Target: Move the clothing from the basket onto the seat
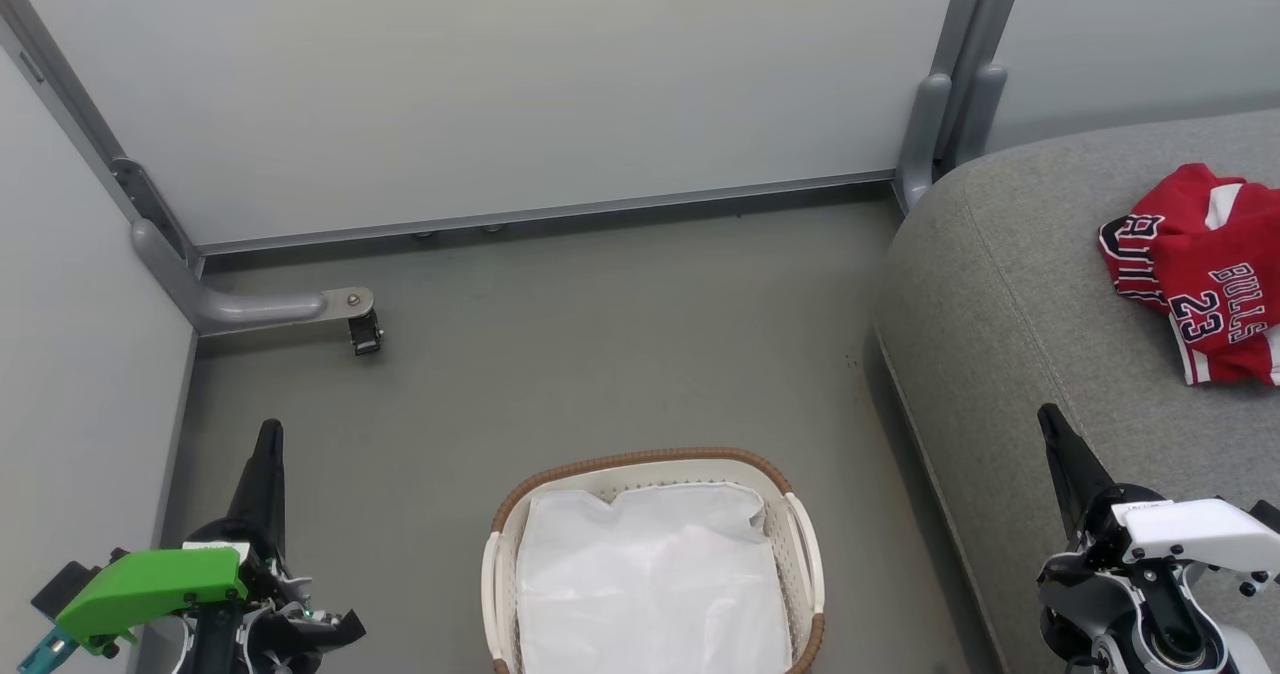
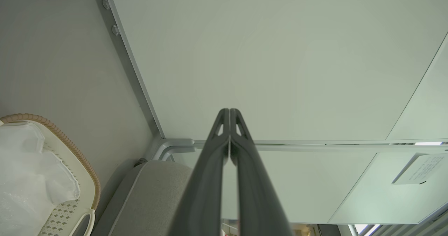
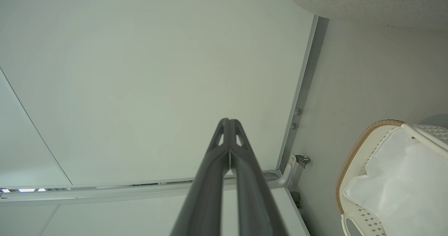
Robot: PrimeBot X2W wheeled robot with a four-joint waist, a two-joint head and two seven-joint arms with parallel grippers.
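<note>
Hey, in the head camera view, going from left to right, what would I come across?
From the left: left gripper → caster wheel → laundry basket → right gripper → red Bulls jerseys.

My left fingers were pressed shut and empty at the near left, pointing away from me above a green wrist housing. My right fingers, likewise shut and empty, rose from a white wrist housing at the near right.

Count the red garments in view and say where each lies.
2, overlapping on the grey seat: the BULLS 23 jersey and a second red piece at its left. None visible in the basket; folds could hide more.
</note>
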